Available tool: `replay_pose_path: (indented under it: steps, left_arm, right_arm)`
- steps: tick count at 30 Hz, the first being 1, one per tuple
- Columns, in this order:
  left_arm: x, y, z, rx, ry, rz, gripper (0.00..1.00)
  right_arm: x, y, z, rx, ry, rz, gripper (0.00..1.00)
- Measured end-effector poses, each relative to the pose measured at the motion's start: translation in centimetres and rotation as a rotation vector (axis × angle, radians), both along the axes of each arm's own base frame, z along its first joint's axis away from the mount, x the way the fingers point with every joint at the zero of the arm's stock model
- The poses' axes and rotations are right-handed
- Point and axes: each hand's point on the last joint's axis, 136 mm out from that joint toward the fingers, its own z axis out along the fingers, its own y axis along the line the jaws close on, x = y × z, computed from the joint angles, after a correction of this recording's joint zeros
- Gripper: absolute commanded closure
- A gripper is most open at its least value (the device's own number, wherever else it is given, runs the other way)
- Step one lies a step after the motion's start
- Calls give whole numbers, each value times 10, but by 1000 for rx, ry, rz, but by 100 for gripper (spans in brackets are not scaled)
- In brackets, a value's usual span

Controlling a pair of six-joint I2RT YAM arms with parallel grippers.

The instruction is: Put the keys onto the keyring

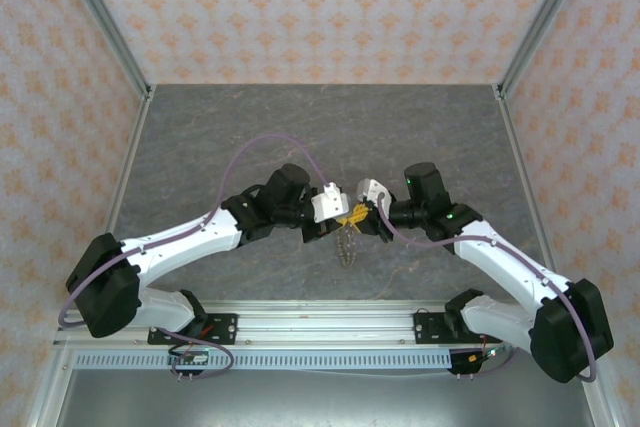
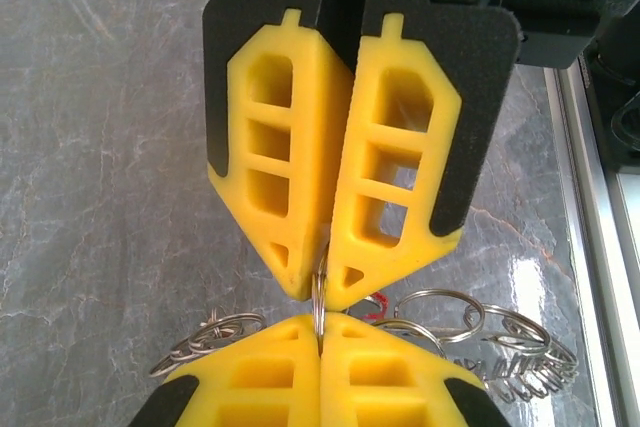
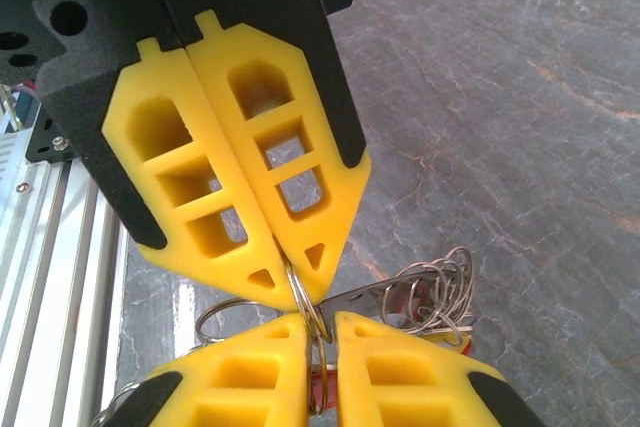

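Note:
Both grippers meet tip to tip above the table's middle. My left gripper [image 1: 345, 215] [image 2: 320, 335] is shut on the keyring [image 2: 318, 303] [image 3: 302, 297], a thin silver split ring seen edge-on. In the right wrist view the left gripper [image 3: 293, 282] pinches that ring from above. My right gripper [image 1: 362, 213] [image 3: 320, 335] [image 2: 325, 285] stands slightly open, with the ring passing loosely through the narrow gap. A bunch of wire loops [image 3: 440, 282] [image 2: 437, 293] hangs below, seen in the top view as a grey cluster [image 1: 347, 245]. Small red bits peek out among the loops.
The grey marbled tabletop [image 1: 320, 137] lies below and all around. An aluminium rail [image 1: 320, 325] [image 2: 590, 197] [image 3: 40, 247] runs along the near edge by the arm bases. Patterned walls and metal posts [image 1: 100, 17] enclose the back and sides.

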Motion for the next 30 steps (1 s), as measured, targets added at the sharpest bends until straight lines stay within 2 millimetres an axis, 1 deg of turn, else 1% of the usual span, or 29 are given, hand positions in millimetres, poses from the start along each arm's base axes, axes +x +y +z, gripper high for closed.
replay_pose_path:
  steps: [4,8,13,14,15,22,27,30]
  left_arm:
    - [-1,1,2,-28,10,2,100]
    - [-1,1,4,-51,11,2,100]
    - [-1,5,5,-65,18,15,100]
    - [-1,5,5,-66,16,15,97]
    - [0,6,6,-67,13,17,94]
    - [1,9,13,-34,-34,8,88]
    - [2,10,18,16,-63,-5,87]
    - [1,9,18,40,-72,-19,87]
  right_arm:
    - [1,0,2,6,-6,-1,85]
    - [0,1,2,12,-6,18,92]
    - [0,3,3,12,14,45,99]
    - [0,4,4,9,15,48,100]
    - [1,4,6,6,14,52,100]
    - [1,6,15,-13,17,90,100]
    - [0,7,21,-20,15,109,100]
    - [-1,6,23,-29,18,116,100]
